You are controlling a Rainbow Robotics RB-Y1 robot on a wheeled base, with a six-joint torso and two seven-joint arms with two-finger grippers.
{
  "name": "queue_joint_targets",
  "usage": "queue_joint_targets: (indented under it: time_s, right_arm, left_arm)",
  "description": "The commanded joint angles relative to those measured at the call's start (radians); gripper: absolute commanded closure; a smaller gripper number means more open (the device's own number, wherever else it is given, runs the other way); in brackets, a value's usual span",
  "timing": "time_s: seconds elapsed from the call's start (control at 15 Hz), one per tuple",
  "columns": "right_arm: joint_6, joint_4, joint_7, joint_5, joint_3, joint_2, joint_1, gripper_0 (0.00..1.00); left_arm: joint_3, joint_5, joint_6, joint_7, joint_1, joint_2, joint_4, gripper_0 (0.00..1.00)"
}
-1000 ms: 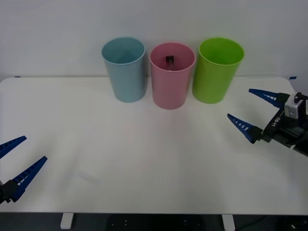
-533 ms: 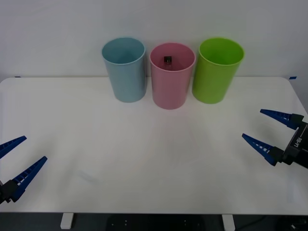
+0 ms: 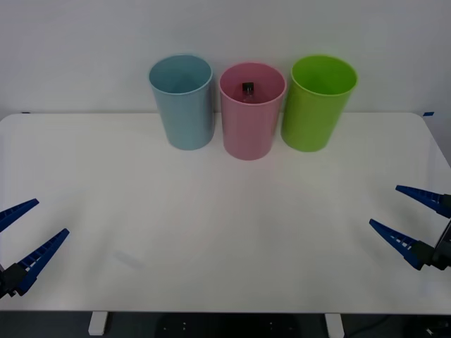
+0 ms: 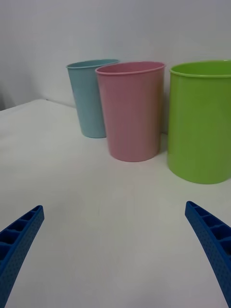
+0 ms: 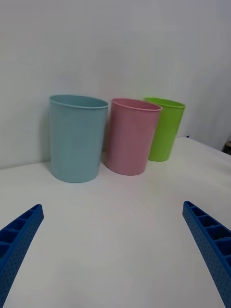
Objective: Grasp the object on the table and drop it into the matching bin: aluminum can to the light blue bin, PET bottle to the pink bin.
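- The PET bottle (image 3: 248, 89) sits inside the pink bin (image 3: 251, 113), its black cap showing below the rim.
- The pink bin stands at the desk's (image 3: 211, 211) 12 o'clock edge, the light blue bin (image 3: 182, 101) at its 9 o'clock, a lime green bin (image 3: 318, 102) at its 3 o'clock.
- The right gripper (image 3: 413, 222) hangs released at the desk's 4 o'clock.
- The left gripper (image 3: 27, 234) is parked, released, at 8 o'clock.

A plain white wall (image 3: 225, 28) rises behind the scene under even, soft light — no strong shadows. Below the near edge, a dark floor (image 3: 211, 325) with white supports (image 3: 97, 322) — partly seen.
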Motion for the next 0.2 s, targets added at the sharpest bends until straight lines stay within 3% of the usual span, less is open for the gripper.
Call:
queue_joint_targets:
  time_s: [0.07, 0.2]
  right_arm:
    - [0.000, 0.000, 0.001, -0.002, -0.001, 0.000, 0.007, 0.00]
    - [0.000, 0.000, 0.001, -0.002, -0.001, 0.000, 0.007, 0.00]
  left_arm:
    - [0.000, 0.000, 0.000, 0.000, 0.000, 0.000, 0.000, 0.00]
    - [0.000, 0.000, 0.000, 0.000, 0.000, 0.000, 0.000, 0.00]
